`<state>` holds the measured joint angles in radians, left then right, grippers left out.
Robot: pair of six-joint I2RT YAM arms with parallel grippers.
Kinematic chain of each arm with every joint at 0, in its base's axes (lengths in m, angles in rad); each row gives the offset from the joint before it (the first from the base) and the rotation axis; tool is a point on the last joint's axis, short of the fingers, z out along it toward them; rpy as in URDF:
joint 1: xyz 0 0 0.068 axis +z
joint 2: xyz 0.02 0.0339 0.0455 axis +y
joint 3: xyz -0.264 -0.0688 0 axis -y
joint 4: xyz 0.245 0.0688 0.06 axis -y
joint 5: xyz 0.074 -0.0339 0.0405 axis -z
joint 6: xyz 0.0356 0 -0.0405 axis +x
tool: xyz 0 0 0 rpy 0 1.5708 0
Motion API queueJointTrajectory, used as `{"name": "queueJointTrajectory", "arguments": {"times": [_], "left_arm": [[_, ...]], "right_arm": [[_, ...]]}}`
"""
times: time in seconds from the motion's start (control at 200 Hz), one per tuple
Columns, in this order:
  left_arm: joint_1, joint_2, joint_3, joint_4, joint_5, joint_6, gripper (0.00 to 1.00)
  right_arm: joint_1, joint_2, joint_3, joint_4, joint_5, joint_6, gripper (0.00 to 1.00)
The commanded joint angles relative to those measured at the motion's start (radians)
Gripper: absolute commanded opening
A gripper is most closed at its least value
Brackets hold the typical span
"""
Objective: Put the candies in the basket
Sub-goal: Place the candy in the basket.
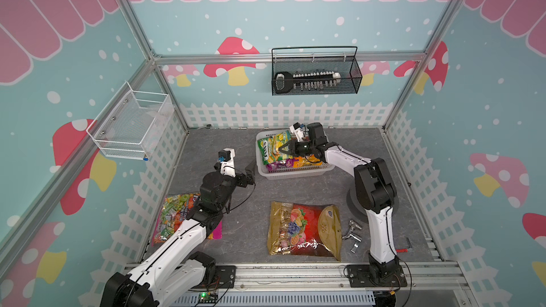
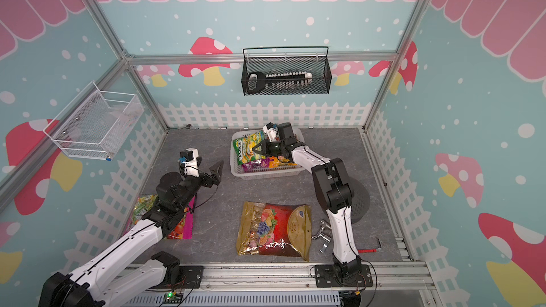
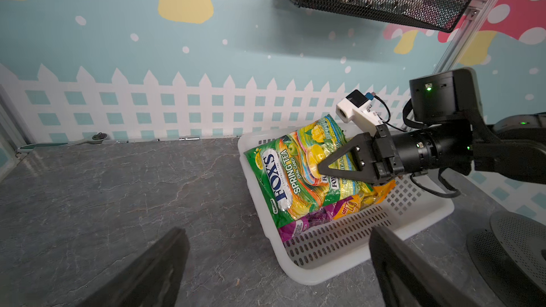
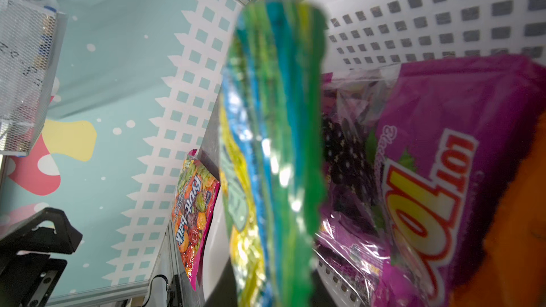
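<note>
Candies [image 2: 274, 231] in five shiny bags, two out on the grey table [image 1: 245, 240] and three down in the basket. Far left: big clear bag [image 1: 172, 217] with a pink edge, full of mixed sweets, flat on the table and partly hidden under the left arm. Next, left gripper [image 2: 217, 168], near the left side of the basket and not touching it, both fingers spread wide apart, nothing between them. Then the white basket [image 1: 291, 176] with little holes, close to the back fence wall. Inside it, green bag [image 3: 274, 178] with "FOX'S" on it at the left side, purple bag [image 3: 298, 225] and orange bag [image 3: 350, 206] peeking out from under it at the front. Right gripper [image 1: 281, 150] reaching into the basket from the right, fingers pinched on the green bag; in the right wrist view, a green, blue and yellow bag edge right between them. In front of the basket and well apart from it: big red and gold bag [image 1: 307, 228] with fruit pictures, flat on the table. Just right of that bag, small shiny metal parts [image 1: 353, 233].
</note>
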<state>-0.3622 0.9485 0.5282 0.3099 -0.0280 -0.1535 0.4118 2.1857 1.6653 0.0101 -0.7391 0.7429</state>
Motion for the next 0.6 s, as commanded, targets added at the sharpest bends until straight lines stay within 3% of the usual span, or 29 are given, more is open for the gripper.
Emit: {"name": "queueJointTrajectory", "arguments": {"times": [0.0, 0.08, 0.195, 0.46, 0.595], "left_arm": [[0.003, 0.002, -0.02, 0.004, 0.027, -0.003, 0.99], [0.002, 0.004, -0.023, 0.006, 0.036, -0.005, 0.99], [0.003, 0.007, -0.023, 0.008, 0.049, -0.005, 0.99], [0.003, 0.017, -0.025, 0.012, 0.071, -0.007, 0.99], [0.003, 0.026, -0.028, 0.012, 0.087, -0.011, 0.99]], "right_arm": [[-0.008, 0.039, 0.052, -0.008, 0.055, 0.021, 0.29], [-0.011, 0.04, 0.057, -0.015, 0.108, 0.028, 0.33], [-0.013, 0.025, 0.072, -0.074, 0.202, 0.0, 0.47], [-0.013, -0.061, 0.074, -0.216, 0.373, -0.14, 0.53], [-0.014, -0.16, -0.01, -0.252, 0.472, -0.241, 0.55]]}}
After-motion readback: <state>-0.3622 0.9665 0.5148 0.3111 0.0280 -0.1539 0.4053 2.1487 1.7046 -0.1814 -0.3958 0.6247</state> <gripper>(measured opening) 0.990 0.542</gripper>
